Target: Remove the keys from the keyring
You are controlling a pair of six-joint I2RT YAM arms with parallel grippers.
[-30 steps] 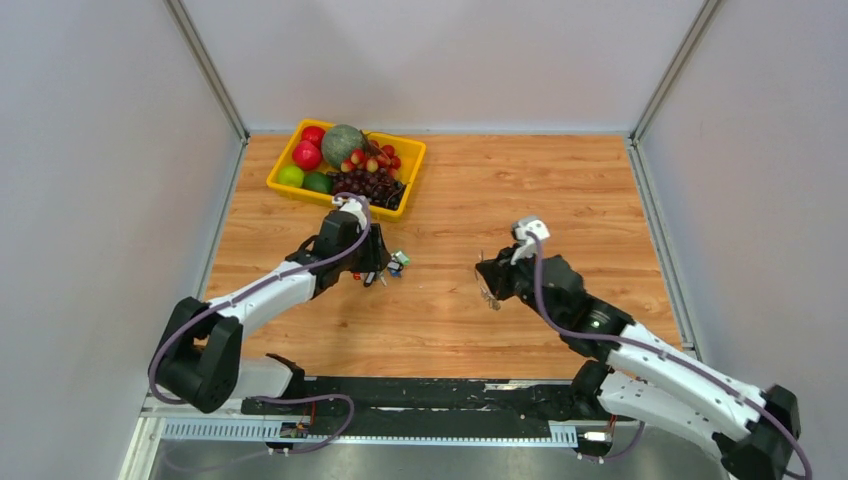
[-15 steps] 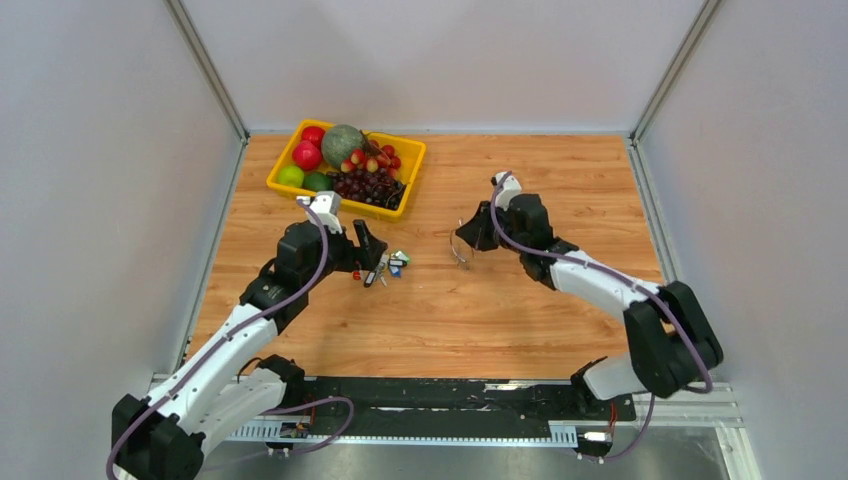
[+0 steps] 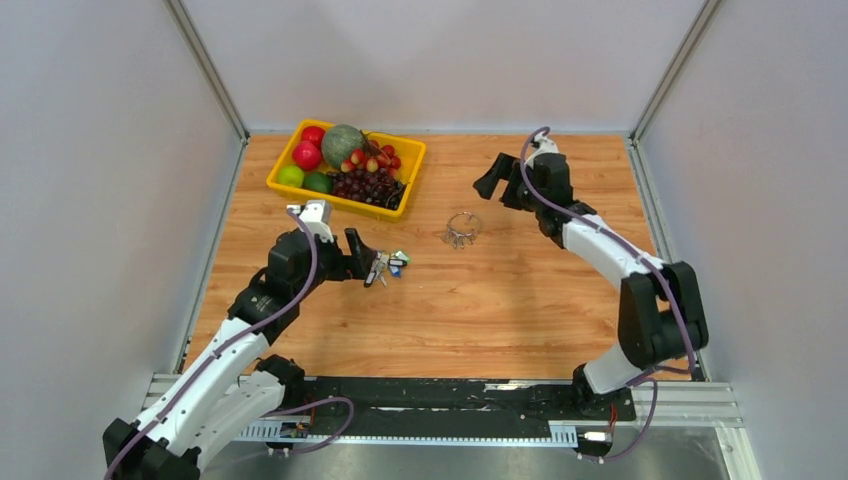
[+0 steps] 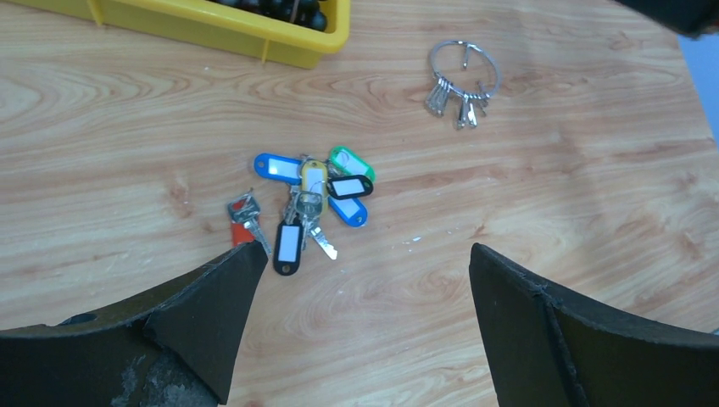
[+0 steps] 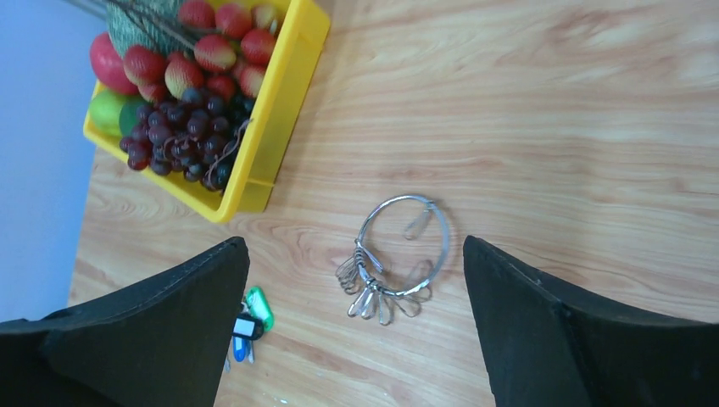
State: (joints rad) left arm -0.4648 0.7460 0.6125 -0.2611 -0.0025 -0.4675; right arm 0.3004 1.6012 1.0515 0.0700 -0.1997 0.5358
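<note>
The keys (image 4: pixel 307 203), a loose pile with blue, green, yellow, black and red tags, lie on the wooden table, apart from the keyring. In the top view the keys (image 3: pixel 390 264) sit just right of my left gripper (image 3: pixel 365 258). It is open and empty, and it hovers just short of them (image 4: pixel 365 254). The keyring (image 3: pixel 461 230) is a thin silver loop with small wire clips on it, lying flat on the table (image 5: pixel 405 246). My right gripper (image 3: pixel 502 182) is open above and behind the ring, holding nothing (image 5: pixel 352 246).
A yellow basket (image 3: pixel 340 205) of fruit stands at the back left, its wall close behind the keys (image 4: pixel 212 30). It also shows at the upper left of the right wrist view (image 5: pixel 271 127). Grey walls enclose the table on three sides.
The right gripper opened and let the keyring drop onto the table, then drew back toward the far right. The left arm pulled back a little from the pile of keys.
</note>
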